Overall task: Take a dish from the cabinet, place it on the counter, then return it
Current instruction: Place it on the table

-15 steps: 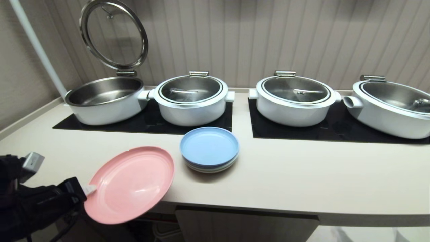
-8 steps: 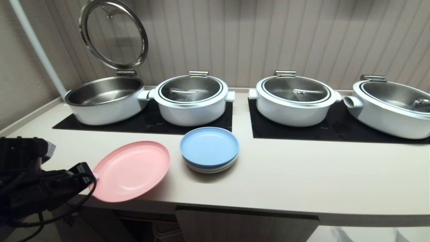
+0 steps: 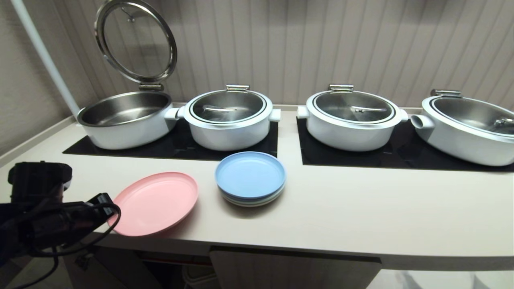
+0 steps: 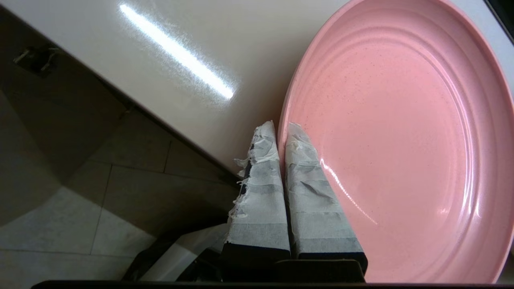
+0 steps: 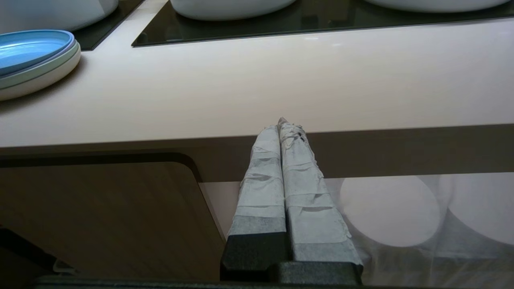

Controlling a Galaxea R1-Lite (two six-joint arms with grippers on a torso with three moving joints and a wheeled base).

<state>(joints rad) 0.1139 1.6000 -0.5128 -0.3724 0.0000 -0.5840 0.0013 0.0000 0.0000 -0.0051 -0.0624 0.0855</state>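
We see the round matte pink plastic plate (image 3: 156, 202) held tilted over the cream table (image 3: 341, 208), at 9 o'clock of the blue-topped stack of plates (image 3: 250, 178). Only our left wrist view shows the left claw (image 4: 281, 128) pinched tight on its rim; only the right wrist view shows the right claw (image 5: 283, 124) closed, empty, below the table edge.

One pink dish (image 3: 154, 203) adjoins the left gripper's fingers (image 4: 305, 188). One stack of plates (image 3: 250, 178), blue on top, lies beyond it. Four white pots (image 3: 229, 120) occupy two black cooktop panels (image 3: 401, 154): three lidded, one open.
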